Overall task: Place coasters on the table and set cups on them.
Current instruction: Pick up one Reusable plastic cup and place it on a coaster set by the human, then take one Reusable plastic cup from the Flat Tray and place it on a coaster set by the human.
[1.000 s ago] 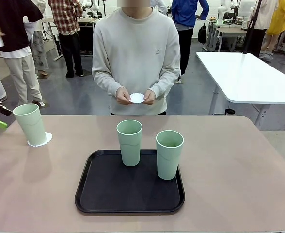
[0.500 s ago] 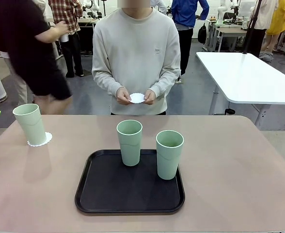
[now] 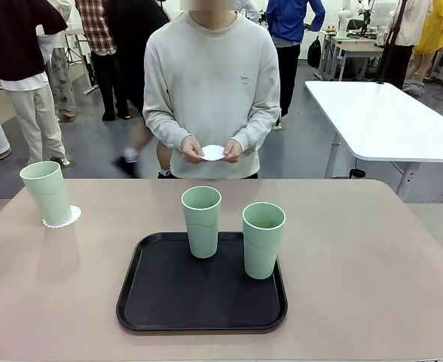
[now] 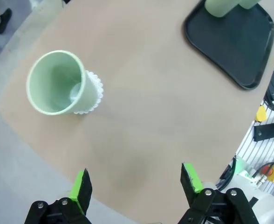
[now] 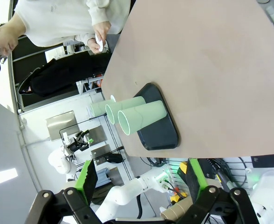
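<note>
One mint-green cup [image 3: 48,192] stands on a lacy white coaster [image 3: 63,219] at the table's [image 3: 372,249] far left. Two more cups [image 3: 201,221] [image 3: 264,239] stand on the black tray [image 3: 169,302] in the middle. The person across the table holds another coaster [image 3: 212,152] in both hands at waist height. In the left wrist view my left gripper [image 4: 136,182] is open and empty above bare tabletop, well away from the cup [image 4: 58,83] on its coaster [image 4: 94,92]. My right gripper [image 5: 140,179] is open and empty, high off the table, far from the cups [image 5: 141,116].
A white table [image 3: 380,121] stands at the back right, and people walk behind the person. The tray [image 4: 235,42] lies at the far right of the left wrist view. Bare tabletop stretches to the right of the tray and in front of the left cup.
My left gripper has drawn back to the left, leaving just a green pad at the front view's edge. A passer-by crossed behind. Cups, tray and the person's hands stayed still.
</note>
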Available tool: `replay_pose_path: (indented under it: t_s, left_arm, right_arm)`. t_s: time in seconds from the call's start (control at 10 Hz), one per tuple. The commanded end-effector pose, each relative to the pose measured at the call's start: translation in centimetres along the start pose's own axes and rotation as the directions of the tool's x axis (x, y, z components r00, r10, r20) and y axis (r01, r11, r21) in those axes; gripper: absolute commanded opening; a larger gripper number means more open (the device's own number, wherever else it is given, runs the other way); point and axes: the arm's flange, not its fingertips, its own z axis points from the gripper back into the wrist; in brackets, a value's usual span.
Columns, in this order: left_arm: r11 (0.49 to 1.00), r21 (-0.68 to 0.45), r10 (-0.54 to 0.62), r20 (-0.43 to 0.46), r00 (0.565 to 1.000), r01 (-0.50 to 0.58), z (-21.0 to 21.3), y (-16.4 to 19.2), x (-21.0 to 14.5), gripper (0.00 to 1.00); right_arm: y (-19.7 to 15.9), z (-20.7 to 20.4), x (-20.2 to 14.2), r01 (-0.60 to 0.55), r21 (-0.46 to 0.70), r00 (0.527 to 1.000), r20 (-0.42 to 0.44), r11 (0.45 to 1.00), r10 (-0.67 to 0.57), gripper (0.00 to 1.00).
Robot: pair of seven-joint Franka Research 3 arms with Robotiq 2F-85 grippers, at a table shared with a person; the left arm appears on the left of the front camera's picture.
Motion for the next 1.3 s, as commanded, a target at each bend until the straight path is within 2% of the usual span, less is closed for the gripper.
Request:
replay_pose_path:
  t_s: [0.0,0.8,0.9,1.0,1.1,1.2]
  left_arm:
    - [1.000,0.021,0.006,0.013,1.000,-0.007,0.4,0.8,-0.3,1.00]
    - [1.000,0.002,0.004,0.026,1.000,-0.004,0.4,0.7,-0.7,1.00]
    - [0.969,-0.205,0.193,0.278,0.941,-0.138,1.2,-0.2,-0.5,1.00]
    - [0.892,-0.403,0.369,0.392,0.843,-0.203,1.8,0.0,-1.4,1.00]
    - [0.781,-0.578,0.533,0.422,0.733,-0.235,2.2,0.8,-2.8,1.00]
    - [0.656,-0.716,0.654,0.380,0.654,-0.240,2.8,1.9,-3.9,1.00]
  right_arm:
    - [-0.1,0.0,-0.1,-0.005,0.018,1.000,-0.003,1.000,0.005,1.00]
    - [-0.1,0.0,-0.1,-0.005,0.018,1.000,-0.003,1.000,0.005,1.00]
    - [-0.1,0.0,-0.1,-0.005,0.018,1.000,-0.003,1.000,0.005,1.00]
    - [-0.1,0.0,-0.1,-0.005,0.018,1.000,-0.003,1.000,0.005,1.00]
    - [-0.1,0.0,-0.1,-0.005,0.018,1.000,-0.003,1.000,0.005,1.00]
    - [-0.1,0.0,-0.1,-0.005,0.018,1.000,-0.003,1.000,0.005,1.00]
